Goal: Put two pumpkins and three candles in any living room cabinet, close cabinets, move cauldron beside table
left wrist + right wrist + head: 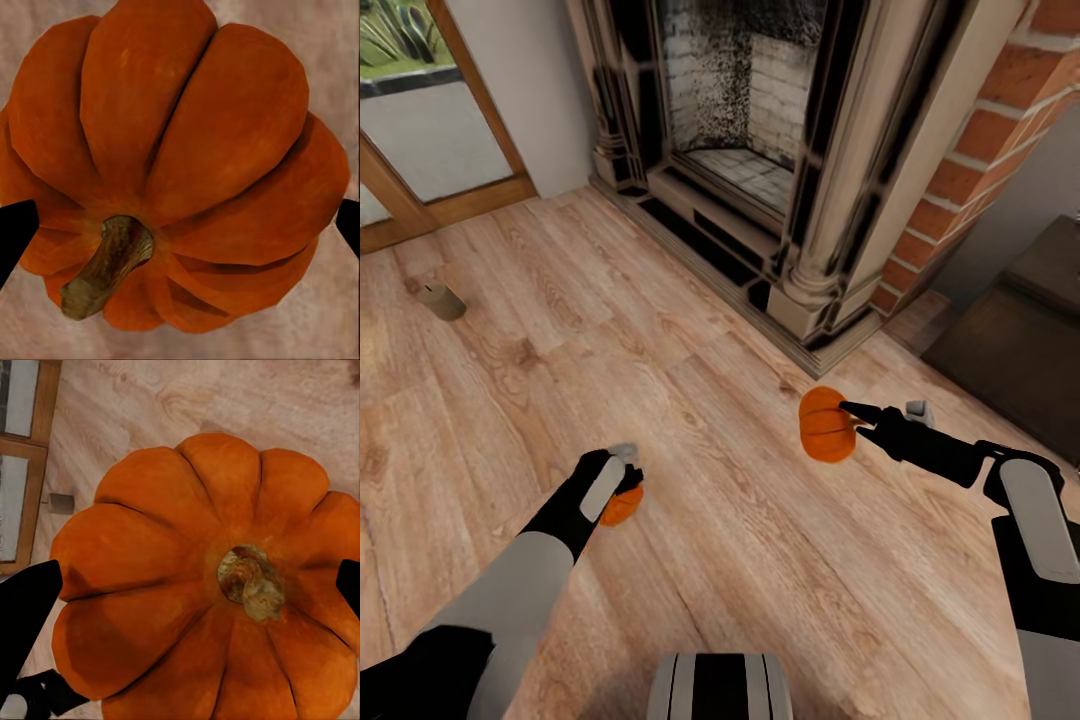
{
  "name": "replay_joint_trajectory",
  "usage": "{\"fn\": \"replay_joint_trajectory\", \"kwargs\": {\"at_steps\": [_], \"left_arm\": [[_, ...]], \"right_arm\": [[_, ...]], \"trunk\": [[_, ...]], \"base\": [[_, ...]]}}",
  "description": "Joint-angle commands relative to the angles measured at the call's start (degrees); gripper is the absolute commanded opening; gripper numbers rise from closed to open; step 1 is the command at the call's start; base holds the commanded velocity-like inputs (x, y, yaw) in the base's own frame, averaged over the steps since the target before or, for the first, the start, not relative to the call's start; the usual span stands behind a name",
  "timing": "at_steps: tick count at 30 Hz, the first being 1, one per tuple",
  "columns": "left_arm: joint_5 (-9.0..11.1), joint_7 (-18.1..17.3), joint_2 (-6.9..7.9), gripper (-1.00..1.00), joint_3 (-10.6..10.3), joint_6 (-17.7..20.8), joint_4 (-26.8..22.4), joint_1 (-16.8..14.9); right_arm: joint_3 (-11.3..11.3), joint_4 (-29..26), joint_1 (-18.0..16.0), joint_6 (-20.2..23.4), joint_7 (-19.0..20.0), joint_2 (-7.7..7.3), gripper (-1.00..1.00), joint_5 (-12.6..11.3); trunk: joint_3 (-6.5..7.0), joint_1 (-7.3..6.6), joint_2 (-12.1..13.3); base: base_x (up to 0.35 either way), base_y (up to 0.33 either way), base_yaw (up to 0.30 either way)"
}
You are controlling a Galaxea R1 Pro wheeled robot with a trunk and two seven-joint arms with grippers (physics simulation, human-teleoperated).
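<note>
Two orange ribbed pumpkins are in my grippers. My left gripper (624, 482) is shut on one pumpkin (622, 506) low over the wood floor; in the left wrist view this pumpkin (187, 165) spans the gap between both black fingertips (15, 234). My right gripper (848, 412) is shut on the other pumpkin (825, 425), stem facing the wrist camera, with the pumpkin (202, 577) between the fingers (28, 619). A beige candle (442, 301) lies on the floor far left, seen small as the candle (60, 501) in the right wrist view. The dark-brown cabinet (1020, 340) stands at the right edge.
A carved stone fireplace (760, 150) with a raised hearth and a brick wall (1000, 130) stands ahead. A glazed wooden door (420, 150) is at the far left. Open wood floor (690, 560) lies between and in front of my arms.
</note>
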Motion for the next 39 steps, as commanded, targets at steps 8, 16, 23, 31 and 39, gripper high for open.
{"fn": "replay_joint_trajectory", "kwargs": {"at_steps": [8,16,23,31,39], "left_arm": [[0.7,0.8,0.23,-1.00,-0.2,12.7,-24.7,5.4],[0.9,0.9,0.44,-1.00,0.0,17.9,-38.7,11.4],[8.7,0.9,0.74,-1.00,2.8,18.0,-45.3,16.7],[10.8,0.6,0.77,-1.00,4.7,17.9,-45.1,17.8],[11.3,0.3,0.77,-1.00,4.8,17.1,-38.7,18.9]], "right_arm": [[0.6,0.6,-0.1,-0.1,-0.8,0.40,-1.00,2.6],[1.9,0.6,-0.1,-2.0,-0.9,4.25,-1.00,12.5],[5.7,1.5,-0.1,-10.0,-2.5,15.38,-1.00,35.0],[6.2,1.3,3.3,-11.3,0.2,17.18,-1.00,37.9],[6.2,-0.7,3.5,-11.5,0.5,17.22,-1.00,38.0]], "trunk": [[1.74,-0.21,0.1],[3.51,-0.41,0.2],[5.06,-0.59,0.3],[6.83,-0.80,0.4],[8.60,-1.01,0.5]], "base": [[0.000,0.000,0.000],[0.000,0.000,0.000],[0.000,0.000,0.000],[0.000,0.000,0.000],[0.000,0.000,0.000]]}}
